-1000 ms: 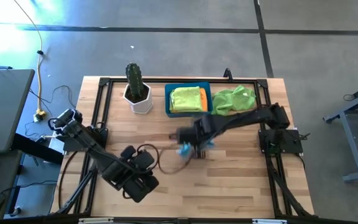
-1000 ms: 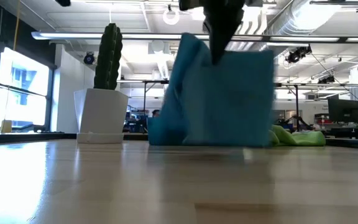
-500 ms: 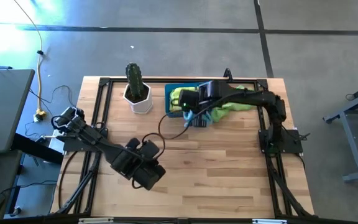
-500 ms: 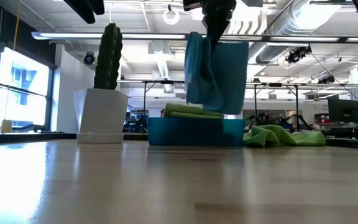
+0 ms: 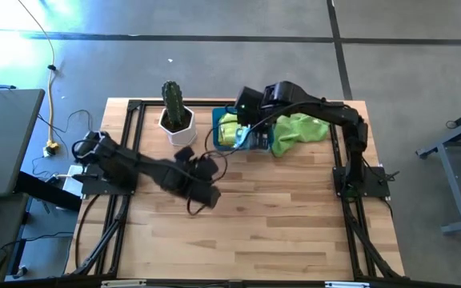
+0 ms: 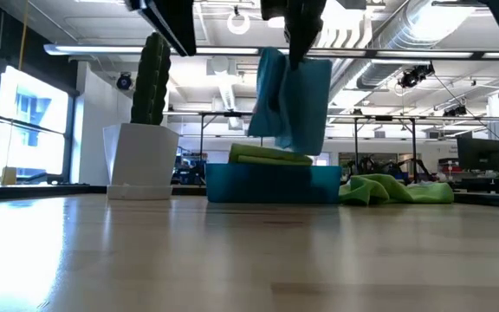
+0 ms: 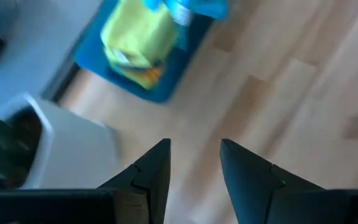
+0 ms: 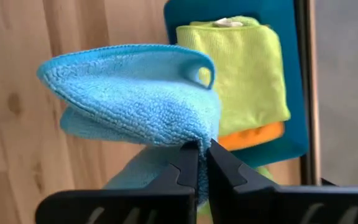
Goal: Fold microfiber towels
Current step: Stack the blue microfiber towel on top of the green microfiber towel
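Wooden slats make up the bench [image 5: 294,224] you are working over, with grey floor all round it in the high view. At about 12 o'clock on the bench sits a blue bin [image 5: 222,142]; a potted cactus [image 5: 174,112] stands just to its 9 o'clock side.

Your right gripper [image 5: 244,128] hangs above that bin with its jaws clenched on the light blue towel [image 8: 135,99], pinching it at 1 gathered spot. In the low view the cloth [image 6: 291,100] drapes free, clear of the bin's contents. Inside the bin lie a folded lime green towel [image 8: 244,68] and an orange one [image 8: 253,135] beneath it. A 2nd lime green towel [image 5: 301,128] lies crumpled on the bench at the bin's 3 o'clock side.

Your left gripper [image 7: 194,155] hovers over the bench at the bin's 7 o'clock, jaws released and empty.

Judge the blue towel as light, limp and grippy: its looped pile will not slip from the jaws, but it has no stiffness, so the layers will sag and may unroll when let go. You would do best to keep hold near the folded edge where the layers meet, as now, and lower it until it rests on the stack before letting go. For the crumpled green one, take a corner or hem rather than the bunched middle.
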